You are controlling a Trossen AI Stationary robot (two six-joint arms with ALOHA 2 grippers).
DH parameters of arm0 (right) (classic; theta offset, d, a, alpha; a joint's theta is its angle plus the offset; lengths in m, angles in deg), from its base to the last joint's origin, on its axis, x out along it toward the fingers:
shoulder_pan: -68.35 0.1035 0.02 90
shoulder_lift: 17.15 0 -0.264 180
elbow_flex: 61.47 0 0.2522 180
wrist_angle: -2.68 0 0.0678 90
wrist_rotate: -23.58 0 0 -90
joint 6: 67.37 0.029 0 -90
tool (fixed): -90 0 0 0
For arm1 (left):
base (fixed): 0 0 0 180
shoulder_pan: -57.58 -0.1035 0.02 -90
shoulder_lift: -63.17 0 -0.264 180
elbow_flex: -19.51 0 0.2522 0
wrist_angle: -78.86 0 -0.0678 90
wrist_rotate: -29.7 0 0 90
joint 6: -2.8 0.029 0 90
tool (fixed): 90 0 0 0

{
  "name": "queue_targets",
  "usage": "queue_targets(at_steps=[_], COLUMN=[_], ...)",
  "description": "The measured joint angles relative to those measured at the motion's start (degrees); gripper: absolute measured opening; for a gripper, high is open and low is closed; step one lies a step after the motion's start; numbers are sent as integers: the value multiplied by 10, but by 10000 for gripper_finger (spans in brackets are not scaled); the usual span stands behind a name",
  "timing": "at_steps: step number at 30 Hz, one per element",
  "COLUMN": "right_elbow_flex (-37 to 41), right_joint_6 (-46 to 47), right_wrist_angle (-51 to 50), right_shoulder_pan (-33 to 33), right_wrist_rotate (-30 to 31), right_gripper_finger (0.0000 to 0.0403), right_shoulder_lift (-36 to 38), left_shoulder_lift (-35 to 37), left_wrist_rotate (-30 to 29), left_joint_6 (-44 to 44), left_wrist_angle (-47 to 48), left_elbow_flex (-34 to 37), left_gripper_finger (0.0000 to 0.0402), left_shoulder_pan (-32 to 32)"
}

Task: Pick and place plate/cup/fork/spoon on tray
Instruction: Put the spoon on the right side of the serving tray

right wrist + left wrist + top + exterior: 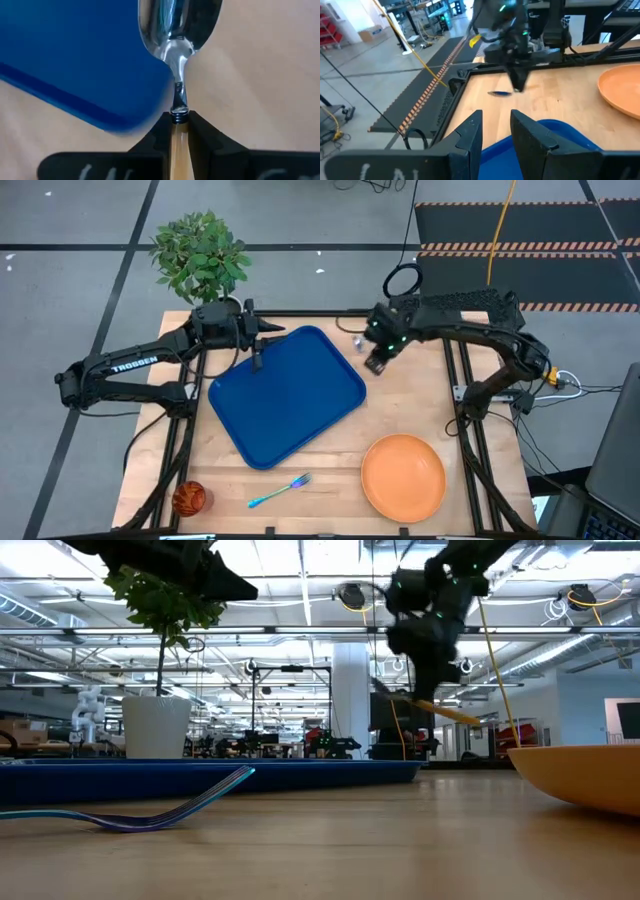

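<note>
The tray [288, 393] is seen from straight overhead in the high view, edge-on from table height in the low view [210, 775], and closely from each wrist, all four views sharing it.

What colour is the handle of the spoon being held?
Orange, on the spoon pinched in the right hand; right wrist view shows it best.

A light wooden table [420, 405] is carrying a dark blue tray [290, 395], an orange plate [403, 476], a blue-handled fork [280, 491] and a red-brown cup [189, 498].
</note>
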Motion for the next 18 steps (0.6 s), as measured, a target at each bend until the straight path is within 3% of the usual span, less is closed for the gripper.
queue_targets(at_steps=[4, 12, 15, 18], right_elbow_flex=[-9, -140, -220, -315], right_joint_6=[72, 112, 105, 90], right_wrist_angle=[104, 100, 53, -55], right_shoulder_pan=[37, 45, 47, 46], right_wrist_rotate=[-28, -23, -30, -35], right_gripper_finger=[20, 20, 20, 20], right_shoulder_lift=[-14, -123, -188, -257], left_shoulder_lift=[7, 38, 58, 77], left_wrist_rotate=[0, 0, 0, -7], left_joint_6=[-8, -10, -10, -10], left_wrist_angle=[2, 0, 2, 17], left_elbow_flex=[0, 0, 0, 0], left_gripper_finger=[104, 104, 104, 104], left_shoulder_pan=[3, 2, 2, 2])
